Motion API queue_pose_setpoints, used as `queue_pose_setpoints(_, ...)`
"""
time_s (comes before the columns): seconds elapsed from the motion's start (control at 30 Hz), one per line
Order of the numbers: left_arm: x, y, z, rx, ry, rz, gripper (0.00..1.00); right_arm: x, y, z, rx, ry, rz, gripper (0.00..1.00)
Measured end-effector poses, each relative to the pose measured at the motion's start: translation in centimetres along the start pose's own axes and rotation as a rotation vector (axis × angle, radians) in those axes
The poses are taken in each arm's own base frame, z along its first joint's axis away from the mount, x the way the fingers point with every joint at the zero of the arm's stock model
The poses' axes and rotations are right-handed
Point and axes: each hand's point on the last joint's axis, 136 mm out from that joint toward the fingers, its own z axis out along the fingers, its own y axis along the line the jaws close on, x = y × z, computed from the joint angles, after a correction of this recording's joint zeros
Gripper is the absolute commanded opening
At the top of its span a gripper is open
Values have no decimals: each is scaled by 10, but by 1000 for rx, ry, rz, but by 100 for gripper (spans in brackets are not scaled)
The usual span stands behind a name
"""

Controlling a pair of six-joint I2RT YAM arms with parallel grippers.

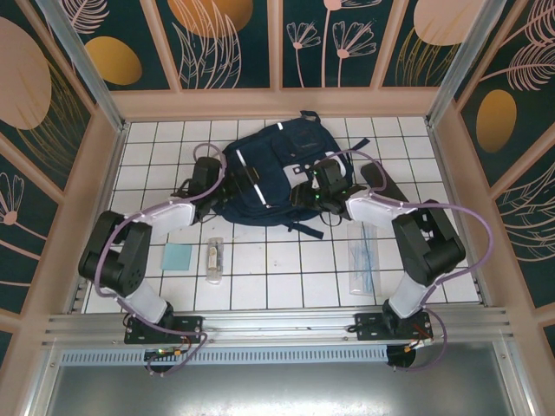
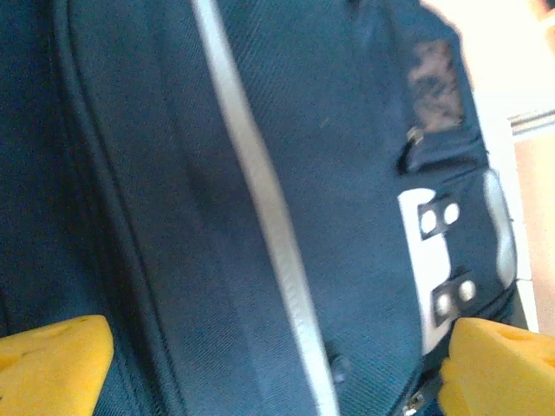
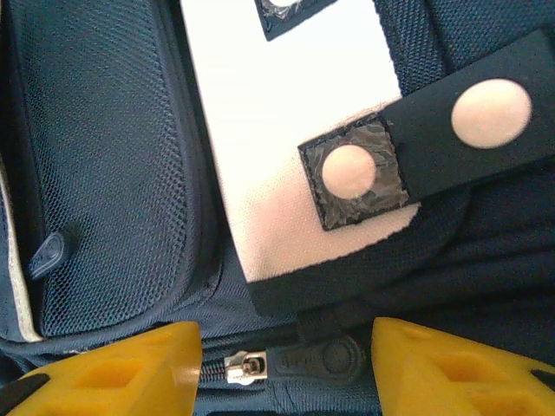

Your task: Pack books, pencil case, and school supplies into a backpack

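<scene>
The navy backpack (image 1: 269,169) lies flat in the middle of the tiled table. My left gripper (image 1: 211,171) hovers at its left side, open wide, with navy fabric and a white stripe (image 2: 260,199) between its yellow fingers (image 2: 54,362). My right gripper (image 1: 314,189) is at the backpack's right side, open. Its yellow fingers (image 3: 121,368) stand on either side of a dark zipper pull (image 3: 334,357) and silver slider (image 3: 243,368) without touching them. A black oblong shape (image 1: 380,179), perhaps the pencil case, lies right of that arm. The books are out of view.
A pale-teal card (image 1: 178,256) and a small clear packet (image 1: 215,258) lie on the tiles in front of the backpack at left. A long clear sleeve (image 1: 364,258) lies at front right. Wooden walls (image 1: 104,173) enclose the table.
</scene>
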Motion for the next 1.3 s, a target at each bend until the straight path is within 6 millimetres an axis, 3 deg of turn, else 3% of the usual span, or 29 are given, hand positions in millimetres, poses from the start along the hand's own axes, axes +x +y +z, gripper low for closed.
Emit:
queue_pose_setpoints(0.1,5,12,16,-6,11,-29,99,1,-2,6,3,-1,-8,56)
queue_pose_setpoints(0.4,-11,7,31,56,-53,-27,99,-3,-5,20,-33,-35,-4,62)
queue_pose_setpoints(0.57,-14,6,32,66,-67,-33,99,-1,7,16,-133,-44,14,62)
queue_pose_setpoints(0.67,-16,6,32,60,-68,-34,99,-1,29,2,-216,-44,8,62)
queue_pose_setpoints(0.83,-17,5,34,41,-54,-33,99,3,94,-35,-416,-50,-64,61)
queue_pose_setpoints(0.9,-16,5,34,28,-46,-22,98,3,101,-44,-432,-59,-76,61)
queue_pose_setpoints(0.97,-15,5,34,15,-39,-7,95,1,96,-47,-404,-69,-72,61)
queue_pose_setpoints(1.07,-11,7,30,-10,-15,22,88,-4,73,-47,-286,-93,-48,66)
queue_pose_setpoints(1.17,-2,7,22,-41,23,66,83,-17,39,-53,-144,-145,-15,74)
queue_pose_setpoints(1.3,17,-5,7,-57,84,139,82,-52,-17,-72,8,-251,80,73)
